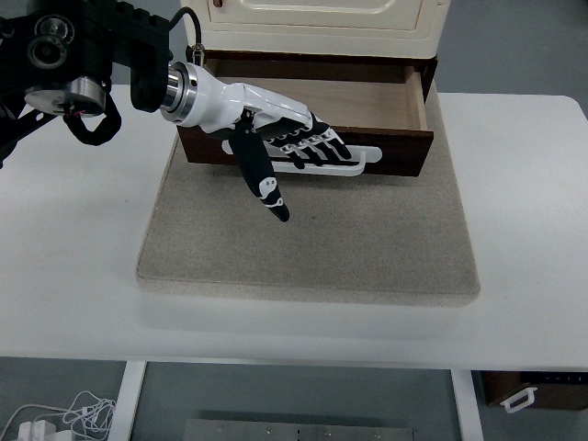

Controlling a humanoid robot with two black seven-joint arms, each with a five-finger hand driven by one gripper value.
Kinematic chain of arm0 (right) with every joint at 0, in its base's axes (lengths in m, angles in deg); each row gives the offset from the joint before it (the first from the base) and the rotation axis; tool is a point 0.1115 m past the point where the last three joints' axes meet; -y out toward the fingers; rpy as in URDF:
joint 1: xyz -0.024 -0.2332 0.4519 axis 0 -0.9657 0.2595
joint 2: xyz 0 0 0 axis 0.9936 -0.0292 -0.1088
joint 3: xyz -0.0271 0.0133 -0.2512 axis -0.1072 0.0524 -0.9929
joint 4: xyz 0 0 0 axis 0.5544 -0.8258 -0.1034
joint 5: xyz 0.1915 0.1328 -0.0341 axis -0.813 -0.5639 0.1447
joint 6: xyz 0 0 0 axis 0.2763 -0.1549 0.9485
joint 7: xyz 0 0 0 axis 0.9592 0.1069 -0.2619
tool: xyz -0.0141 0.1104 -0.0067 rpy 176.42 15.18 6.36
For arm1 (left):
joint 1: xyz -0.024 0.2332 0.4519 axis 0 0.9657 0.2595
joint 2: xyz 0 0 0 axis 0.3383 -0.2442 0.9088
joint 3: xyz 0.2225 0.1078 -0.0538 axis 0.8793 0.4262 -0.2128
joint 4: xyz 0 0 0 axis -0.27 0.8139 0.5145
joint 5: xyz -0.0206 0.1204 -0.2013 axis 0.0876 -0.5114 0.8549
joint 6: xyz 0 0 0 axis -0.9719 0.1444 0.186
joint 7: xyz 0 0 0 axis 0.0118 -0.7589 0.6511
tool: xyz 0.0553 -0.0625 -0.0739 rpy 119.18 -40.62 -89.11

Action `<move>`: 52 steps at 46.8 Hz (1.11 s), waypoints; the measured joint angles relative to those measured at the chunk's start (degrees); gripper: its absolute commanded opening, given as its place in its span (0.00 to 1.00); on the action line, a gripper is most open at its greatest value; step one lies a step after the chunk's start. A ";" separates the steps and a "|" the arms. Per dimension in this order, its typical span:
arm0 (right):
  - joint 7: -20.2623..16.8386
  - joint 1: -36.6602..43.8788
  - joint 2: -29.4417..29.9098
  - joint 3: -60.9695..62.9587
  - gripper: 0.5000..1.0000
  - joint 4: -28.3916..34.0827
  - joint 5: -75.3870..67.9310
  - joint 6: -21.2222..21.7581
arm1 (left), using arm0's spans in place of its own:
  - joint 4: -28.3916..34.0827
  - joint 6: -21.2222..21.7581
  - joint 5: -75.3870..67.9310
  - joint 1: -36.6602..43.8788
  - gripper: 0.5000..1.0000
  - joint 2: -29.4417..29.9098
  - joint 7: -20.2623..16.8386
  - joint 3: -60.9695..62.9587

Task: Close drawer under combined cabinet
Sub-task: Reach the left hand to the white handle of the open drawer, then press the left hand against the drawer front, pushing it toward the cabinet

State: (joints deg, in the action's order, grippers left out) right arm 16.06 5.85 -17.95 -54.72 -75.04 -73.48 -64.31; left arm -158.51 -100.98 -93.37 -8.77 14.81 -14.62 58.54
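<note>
Before open drawer (312, 103) — left robot hand (280, 138), seemingly touching.

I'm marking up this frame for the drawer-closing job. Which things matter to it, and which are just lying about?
Job:
- drawer, open
- white handle
- cabinet
- left robot hand, at the drawer front

Lying about:
- beige mat
- white table
- cables on the floor

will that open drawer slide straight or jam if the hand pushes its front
The drawer looks rigid wood and empty, so probably light. The left hand lies left of centre on its front, by the white handle, so it might skew slightly.
</note>
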 measured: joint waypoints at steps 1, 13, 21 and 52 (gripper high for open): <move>0.00 0.00 0.00 0.00 0.90 0.00 0.00 0.00 | 0.00 -0.05 0.03 -0.14 1.00 0.16 0.00 -0.01; 0.00 0.00 0.00 0.00 0.90 0.00 0.00 0.00 | -0.02 -0.44 0.14 -0.36 1.00 2.30 0.00 0.17; -0.01 0.00 0.00 0.00 0.90 0.00 0.00 0.00 | -0.01 -0.48 0.14 0.08 1.00 3.11 0.00 0.61; -0.04 0.00 0.00 0.00 0.90 0.00 0.00 0.00 | 2.01 -0.27 -0.49 1.10 1.00 2.51 0.31 2.62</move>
State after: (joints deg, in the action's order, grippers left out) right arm 16.03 5.85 -17.95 -54.72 -75.04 -73.48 -64.31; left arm -156.50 -101.25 -93.87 -7.66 17.32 -14.31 61.16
